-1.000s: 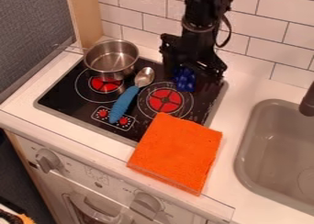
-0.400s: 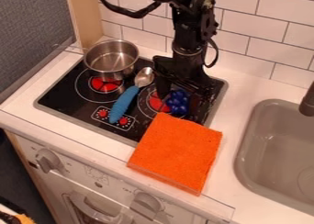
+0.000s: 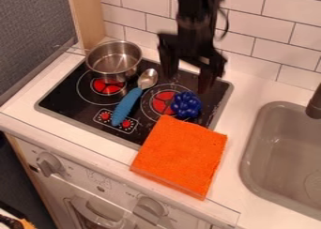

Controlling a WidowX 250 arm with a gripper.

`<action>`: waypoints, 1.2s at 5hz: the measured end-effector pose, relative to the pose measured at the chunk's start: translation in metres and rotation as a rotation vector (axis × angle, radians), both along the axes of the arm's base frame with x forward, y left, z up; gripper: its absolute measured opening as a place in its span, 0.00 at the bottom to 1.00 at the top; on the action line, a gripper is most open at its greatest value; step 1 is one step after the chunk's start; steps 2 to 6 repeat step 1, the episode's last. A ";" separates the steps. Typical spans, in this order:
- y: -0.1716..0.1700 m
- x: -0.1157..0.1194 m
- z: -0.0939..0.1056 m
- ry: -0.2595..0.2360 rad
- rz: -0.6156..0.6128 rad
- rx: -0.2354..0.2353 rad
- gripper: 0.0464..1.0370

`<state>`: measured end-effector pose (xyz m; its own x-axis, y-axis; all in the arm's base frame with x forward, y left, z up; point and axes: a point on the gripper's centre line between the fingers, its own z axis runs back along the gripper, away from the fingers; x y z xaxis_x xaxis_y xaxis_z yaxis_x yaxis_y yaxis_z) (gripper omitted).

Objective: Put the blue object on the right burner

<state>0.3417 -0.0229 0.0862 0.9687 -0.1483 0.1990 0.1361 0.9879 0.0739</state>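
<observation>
My gripper [image 3: 186, 78] hangs above the back right of the stove, open, with its two fingers spread and nothing between them. In front of it and a little lower, a dark blue bumpy object [image 3: 186, 104], like a bunch of grapes, rests on the right part of the right burner [image 3: 164, 103]. It covers that side of the red centre and ring, and stands apart from the gripper.
A steel pot [image 3: 114, 61] stands on the left burner. Between the burners lies a spoon with a blue handle [image 3: 127, 106]. An orange cloth [image 3: 180, 155] overlaps the stove's front right edge. The grey sink [image 3: 251, 162] is at the right.
The blue object, earlier at the gripper behind the burner, moved forward onto the burner's right part. The gripper has since drawn up and back from it, leaving it there.
</observation>
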 end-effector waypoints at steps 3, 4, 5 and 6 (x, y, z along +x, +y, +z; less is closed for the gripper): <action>0.007 -0.010 0.012 0.012 0.052 -0.002 0.96; 0.007 -0.010 0.012 0.012 0.052 -0.002 0.96; 0.007 -0.010 0.012 0.012 0.052 -0.002 0.96; 0.007 -0.010 0.012 0.012 0.052 -0.002 0.96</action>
